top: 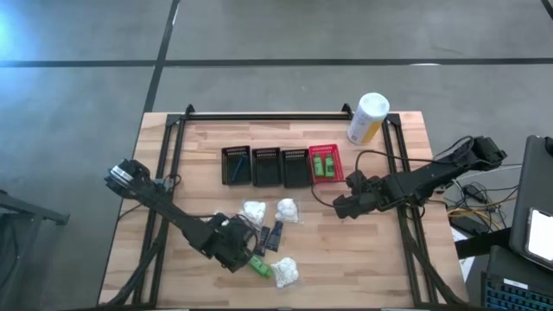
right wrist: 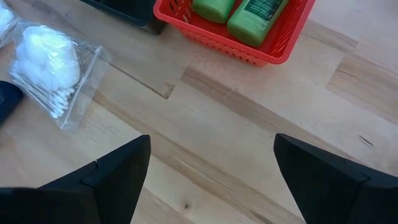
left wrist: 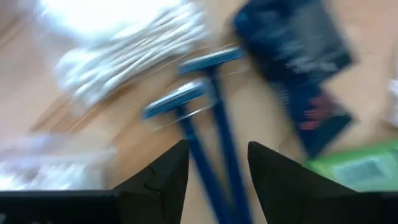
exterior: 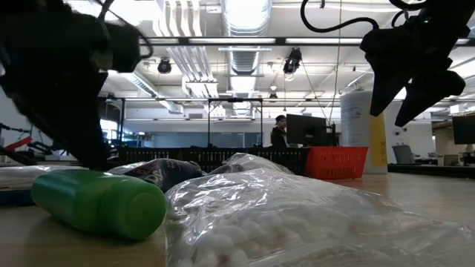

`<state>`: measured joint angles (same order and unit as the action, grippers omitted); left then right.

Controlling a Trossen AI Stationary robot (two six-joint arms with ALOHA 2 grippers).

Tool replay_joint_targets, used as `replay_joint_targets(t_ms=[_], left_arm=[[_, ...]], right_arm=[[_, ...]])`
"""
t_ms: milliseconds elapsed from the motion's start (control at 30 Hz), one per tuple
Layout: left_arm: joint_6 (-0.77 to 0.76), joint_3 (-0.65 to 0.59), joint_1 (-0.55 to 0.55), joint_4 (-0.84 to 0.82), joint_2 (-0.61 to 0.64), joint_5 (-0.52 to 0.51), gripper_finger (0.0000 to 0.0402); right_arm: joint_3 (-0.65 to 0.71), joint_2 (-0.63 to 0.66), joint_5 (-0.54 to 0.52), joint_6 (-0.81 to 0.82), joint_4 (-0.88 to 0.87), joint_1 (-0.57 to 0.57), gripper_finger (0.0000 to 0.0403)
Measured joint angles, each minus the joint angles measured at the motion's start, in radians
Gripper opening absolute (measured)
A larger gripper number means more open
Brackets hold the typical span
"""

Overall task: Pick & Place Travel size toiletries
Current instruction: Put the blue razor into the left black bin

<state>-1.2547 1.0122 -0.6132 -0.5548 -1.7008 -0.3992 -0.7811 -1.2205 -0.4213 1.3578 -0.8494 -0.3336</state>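
Near the table's front, my left gripper [top: 244, 250] is open and points down over two blue razors [left wrist: 208, 106]; their handles [left wrist: 214, 162] run between its fingers [left wrist: 168, 171]. Around it lie clear bags of white cotton swabs [left wrist: 124, 50] [top: 285, 271], a dark blue packet [left wrist: 298, 62] and a green bottle [top: 259, 266] on its side. Two more white bundles [top: 253, 211] [top: 287, 210] lie farther back. My right gripper [right wrist: 211, 140] hangs open above bare wood, just in front of a red basket [right wrist: 273, 50] with two green bottles [right wrist: 252, 15] in it.
Three black baskets [top: 265, 166] stand in a row left of the red basket [top: 326, 162]. A tall white-and-yellow canister [top: 368, 117] stands at the far right. Bare wood lies between the white bags and the right gripper. A person sits at a screen [exterior: 280, 132] in the room behind.
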Motion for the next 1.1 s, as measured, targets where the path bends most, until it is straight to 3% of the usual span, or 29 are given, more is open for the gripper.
replay_joint_targets(t_ms=[100, 167, 433, 867, 1100], left_arm=[[0.15, 0.0, -0.014, 0.038, -0.004, 0.0, 0.017], [0.166, 0.0, -0.018, 0.016, -0.009, 0.0, 0.017], [0.109, -0.003, -0.021, -0.059, -0.01, -0.06, 0.017], [-0.065, -0.067, 0.016, 0.01, -0.019, 0.018, 0.017], [-0.078, -0.081, 0.016, 0.027, -0.017, 0.028, 0.0167]], right_arm=[[0.0, 0.0, 0.0, 0.0, -0.001, 0.0, 0.0341], [0.0, 0.0, 0.0, 0.0, -0.001, 0.0, 0.0347], [0.003, 0.0, 0.001, -0.004, -0.003, 0.001, 0.036], [0.013, 0.0, 0.002, -0.008, -0.006, 0.001, 0.0334], [0.017, 0.0, 0.001, -0.004, -0.006, 0.0, 0.0348]])
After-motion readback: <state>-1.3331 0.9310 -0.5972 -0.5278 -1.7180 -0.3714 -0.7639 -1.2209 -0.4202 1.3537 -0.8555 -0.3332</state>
